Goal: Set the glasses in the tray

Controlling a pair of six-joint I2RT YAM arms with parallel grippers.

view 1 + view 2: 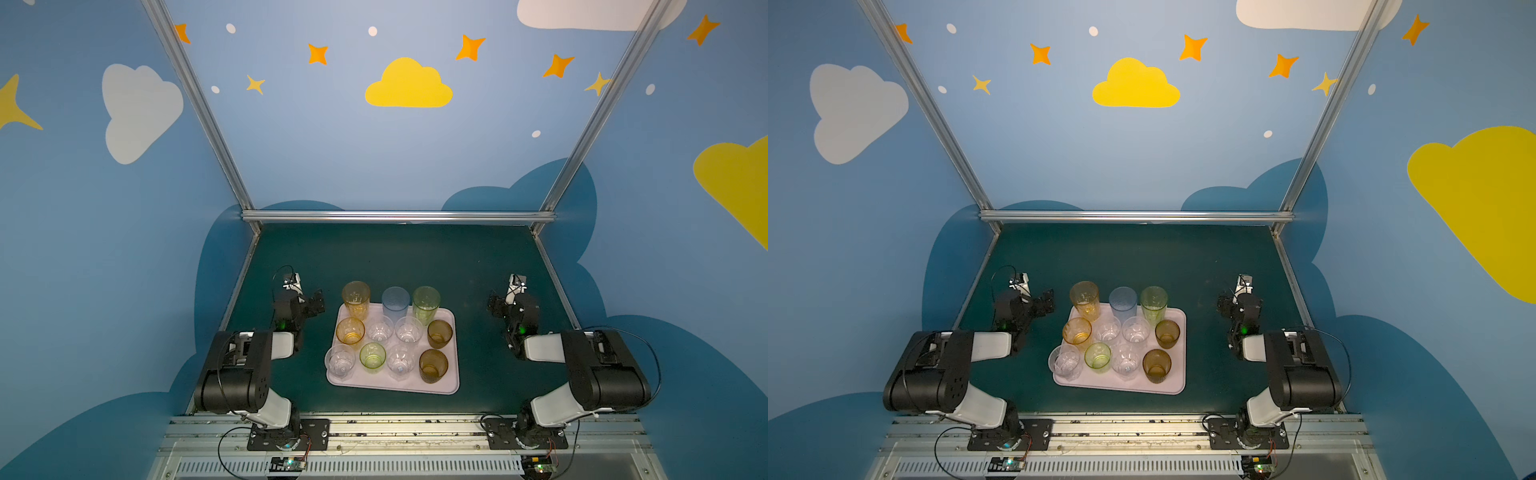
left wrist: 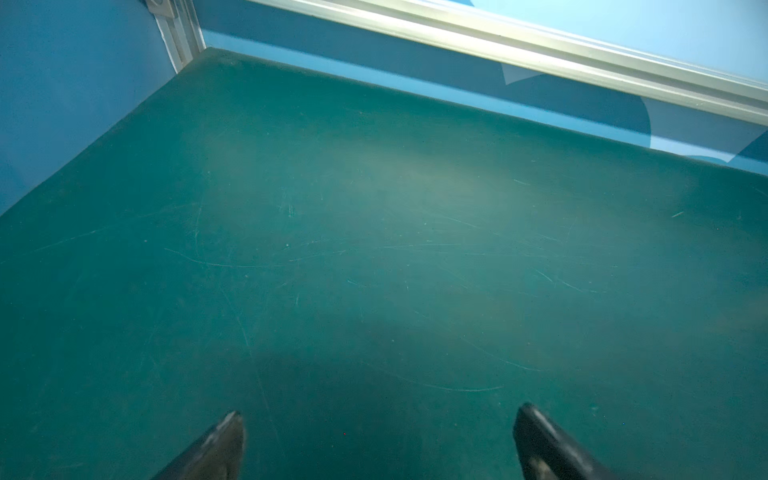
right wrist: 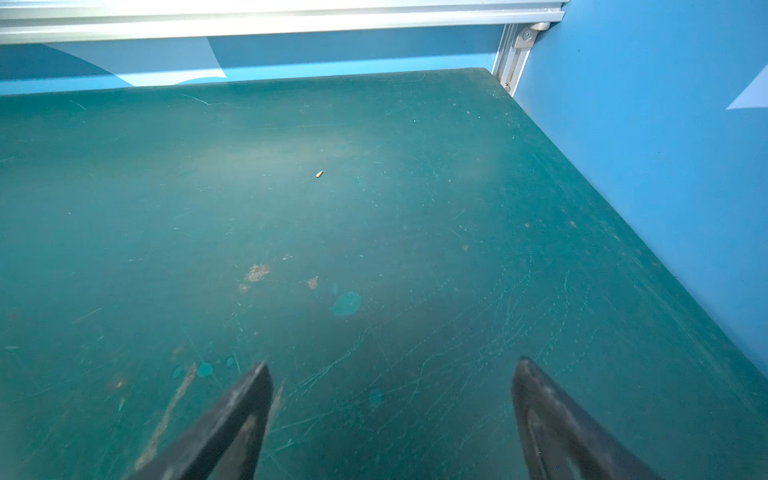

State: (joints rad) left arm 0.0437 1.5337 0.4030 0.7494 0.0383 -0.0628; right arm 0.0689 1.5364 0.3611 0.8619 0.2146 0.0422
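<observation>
The pale pink tray (image 1: 451, 384) (image 1: 1177, 384) lies mid-table in both top views, and all the glasses I see stand upright in it. Tall yellow (image 1: 356, 296), blue (image 1: 395, 300) and green (image 1: 426, 300) glasses line its far side. In front stand an orange one (image 1: 350, 331), a short green one (image 1: 372, 356), two brown ones (image 1: 439, 332) (image 1: 433, 365) and several clear ones (image 1: 400, 360). My left gripper (image 1: 314, 305) (image 2: 378, 419) hangs open left of the tray, empty. My right gripper (image 1: 496, 308) (image 3: 392, 370) hangs open to its right, empty. Neither wrist view shows tray or glasses.
Both wrist views show only scratched green table (image 2: 374, 249) (image 3: 332, 232), with the blue walls and the aluminium frame rail (image 1: 399, 216) at the back. A tiny orange crumb (image 3: 319, 174) lies on the table ahead of my right gripper.
</observation>
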